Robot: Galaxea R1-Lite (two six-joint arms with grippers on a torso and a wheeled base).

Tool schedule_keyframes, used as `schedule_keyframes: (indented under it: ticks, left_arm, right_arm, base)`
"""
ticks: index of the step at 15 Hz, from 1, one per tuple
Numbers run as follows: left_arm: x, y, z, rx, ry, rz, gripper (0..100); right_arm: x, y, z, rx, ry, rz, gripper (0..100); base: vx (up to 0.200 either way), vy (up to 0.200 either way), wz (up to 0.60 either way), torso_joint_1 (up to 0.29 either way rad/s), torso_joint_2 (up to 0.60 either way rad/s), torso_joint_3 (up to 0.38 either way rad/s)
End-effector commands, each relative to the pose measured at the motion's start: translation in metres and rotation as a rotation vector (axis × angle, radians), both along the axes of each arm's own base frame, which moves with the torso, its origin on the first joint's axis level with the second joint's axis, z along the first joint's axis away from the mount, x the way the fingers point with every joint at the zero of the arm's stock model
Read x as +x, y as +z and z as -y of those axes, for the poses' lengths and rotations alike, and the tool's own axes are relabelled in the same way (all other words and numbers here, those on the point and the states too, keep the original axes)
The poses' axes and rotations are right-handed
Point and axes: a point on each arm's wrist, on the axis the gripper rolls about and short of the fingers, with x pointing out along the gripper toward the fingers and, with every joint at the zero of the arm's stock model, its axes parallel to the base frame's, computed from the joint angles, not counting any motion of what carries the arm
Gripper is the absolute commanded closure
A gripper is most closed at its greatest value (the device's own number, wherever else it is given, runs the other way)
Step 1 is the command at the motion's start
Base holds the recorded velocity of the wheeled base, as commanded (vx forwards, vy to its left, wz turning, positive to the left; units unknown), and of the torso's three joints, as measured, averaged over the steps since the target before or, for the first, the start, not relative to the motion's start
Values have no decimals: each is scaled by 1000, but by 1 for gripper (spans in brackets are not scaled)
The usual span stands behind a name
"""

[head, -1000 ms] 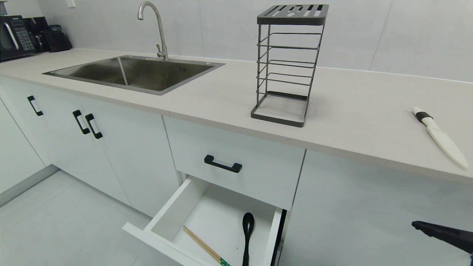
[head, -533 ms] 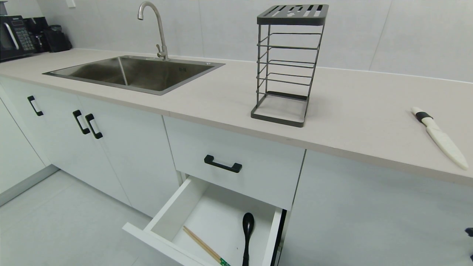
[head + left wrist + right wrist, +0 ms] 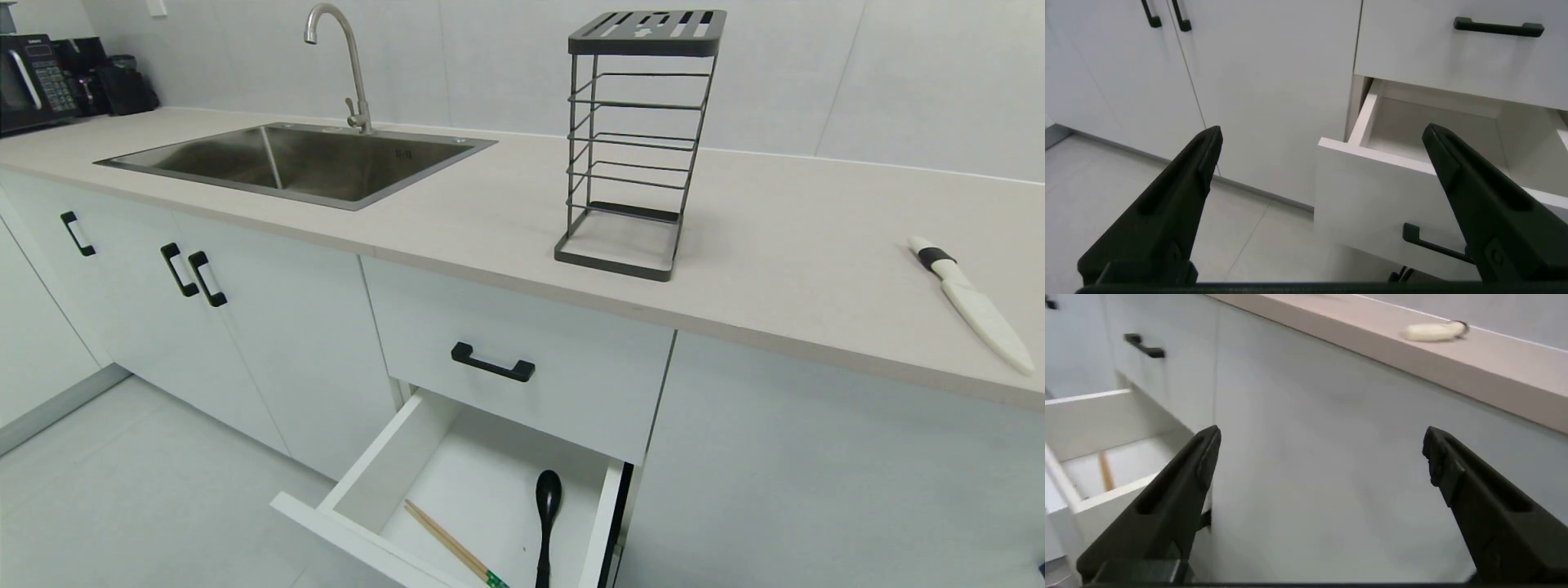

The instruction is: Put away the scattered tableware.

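White knife with a black band on its handle (image 3: 971, 304) lying flat near the right end of the beige countertop (image 3: 506, 212), blade tip close to the front edge. Left gripper (image 3: 1321, 147) and right gripper (image 3: 1319, 445) are low before the cabinet fronts, jaws spread wide and empty. Likely hazards: a sideways nudge could slide the thin, flat knife off the front edge; a skewed entry into the slotted top of the dark wire knife rack (image 3: 641, 147) could tip it; the pulled-out white drawer (image 3: 384, 465), holding a black spoon (image 3: 546, 514) and wooden chopsticks (image 3: 453, 545), could obstruct an arm.
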Motion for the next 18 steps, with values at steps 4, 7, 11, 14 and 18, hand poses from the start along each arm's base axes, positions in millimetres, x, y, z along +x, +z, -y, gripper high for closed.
schedule_keyframes:
  ticks: [4, 7, 11, 14, 18]
  left_arm:
    - [0, 0, 0, 0, 0, -2, 0]
    - [0, 0, 0, 0, 0, -2, 0]
    - [0, 0, 0, 0, 0, -2, 0]
    - [0, 0, 0, -3, -5, 0, 0]
    - [0, 0, 0, -3, 1, 3, 0]
  right_arm:
    - [-4, 2, 0, 12, -126, 37, 0]
    - [-6, -11, -1, 15, -176, -4, 0]
    - [-8, -28, 1, 154, -228, -27, 0]
    - [-7, -41, 2, 238, -290, -171, 0]
    - [-7, -40, 2, 218, -286, -158, 0]
  base:
    - [0, 0, 0, 0, 0, 0]
    - [0, 0, 0, 0, 0, 0]
    - [0, 0, 0, 0, 0, 0]
    - [0, 0, 0, 0, 0, 0]
    - [0, 0, 0, 0, 0, 0]
